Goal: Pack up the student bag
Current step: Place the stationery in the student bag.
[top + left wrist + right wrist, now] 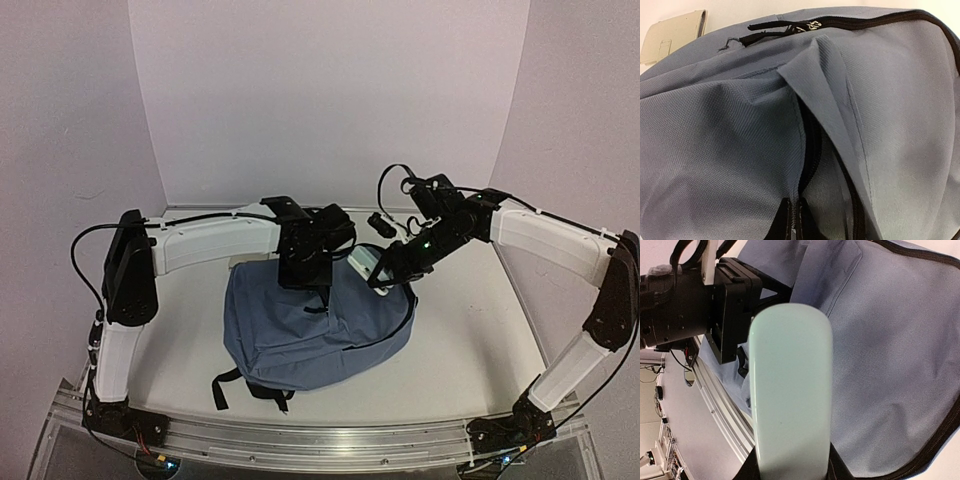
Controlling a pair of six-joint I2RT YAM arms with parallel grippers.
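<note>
The student bag (310, 335) is lying in the middle of the table (470, 340), with its black straps (245, 388) trailing toward the near edge. The left gripper (306, 278) is reaching down onto the bag's far end. In its wrist view its fingers (784, 226) are pressing together on the fabric edge beside the open zipper (807, 150) (a fold of slate-blue cloth is standing up just right of them). The right gripper (380, 272) is hovering just beside it over the same end of the bag, clamping a pale green rounded object (790, 390) between its jaws. The object is jutting out toward the left arm's wrist. A cream flat item (672, 37) is lying on the table beyond the bag, though what it is cannot be told.
</note>
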